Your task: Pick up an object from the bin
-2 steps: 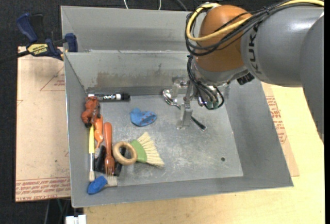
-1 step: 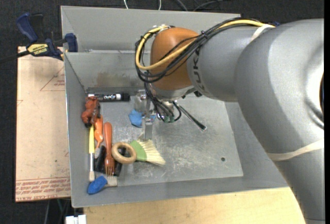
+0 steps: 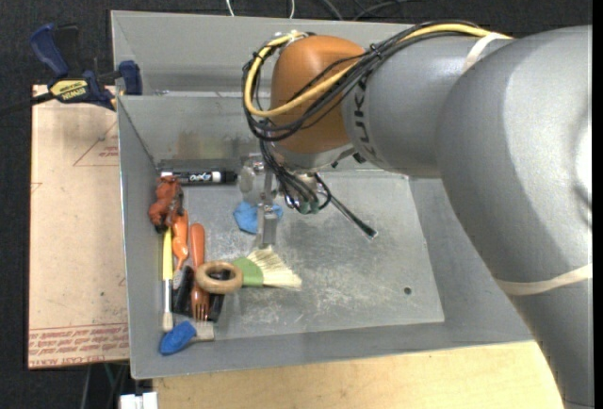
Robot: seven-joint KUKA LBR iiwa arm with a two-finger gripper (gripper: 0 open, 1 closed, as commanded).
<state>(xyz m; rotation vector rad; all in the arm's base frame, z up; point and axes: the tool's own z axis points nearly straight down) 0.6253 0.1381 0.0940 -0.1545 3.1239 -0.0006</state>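
Grey sheet metal forms the bin point(image 3: 377, 277), which has a scuffed flat floor and sloped walls. The robot arm point(image 3: 490, 124) reaches in from the right, carrying an orange cover and yellow and black cables at its wrist.

The claw point(image 3: 268, 226) stands low over the middle of the bin floor, pointing down. Whether the claw is apart or together cannot be told. Nothing is seen gripped in it.

A small blue crumpled piece point(image 3: 247, 218) lies on the floor just beside the claw, on its left. A small brush with a green ferrule and pale bristles point(image 3: 268, 271) lies just on the near side of the claw tip.

Remaining items lie heaped along the left wall:
- a black marker pen with white lettering point(image 3: 199, 177), at the far end;
- an orange-handled tool point(image 3: 196, 244);
- a tan roll of tape point(image 3: 219, 278), touching the brush;
- a second blue piece point(image 3: 177, 338), in the near left corner.
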